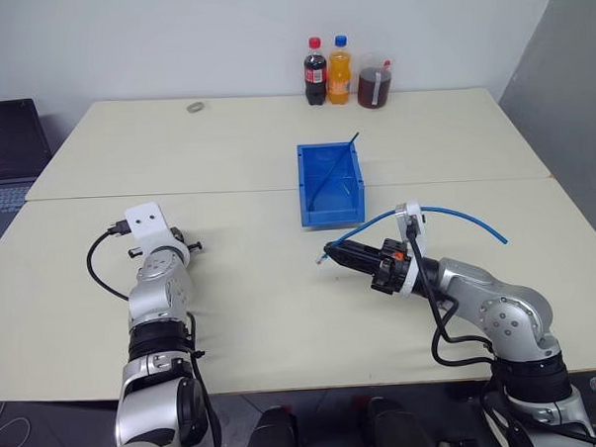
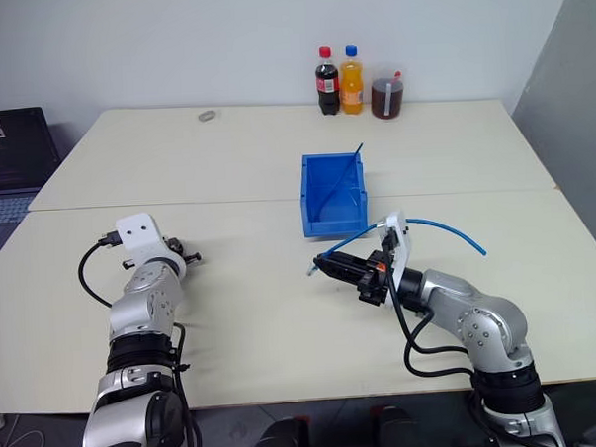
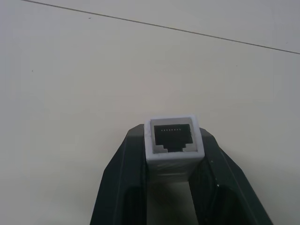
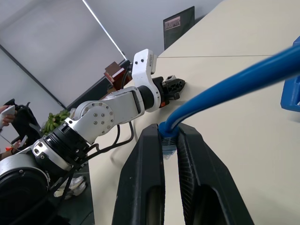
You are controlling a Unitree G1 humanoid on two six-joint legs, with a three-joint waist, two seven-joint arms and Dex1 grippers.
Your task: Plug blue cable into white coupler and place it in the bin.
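From the head views the left gripper point(image 1: 187, 247) looks merely closed low over the tabletop point(image 1: 262, 294), but its wrist view shows the white coupler point(image 3: 174, 143) pinched between the jaws, socket outward, while the right gripper point(image 4: 170, 140) clamps the blue cable point(image 1: 456, 215) by its plug, in front of the bin point(image 1: 330, 185).

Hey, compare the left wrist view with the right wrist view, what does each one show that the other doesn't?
Left wrist view alone: the white coupler clamped between the left claw's two black fingers, its dark socket facing the camera, with bare table beyond.

Right wrist view alone: the blue cable with its plug end pinched in the right claw, a corner of the bin, the other arm seen from across the table, and a person's hand at the edge.

Both share the pale tabletop and a claw shut on its part.
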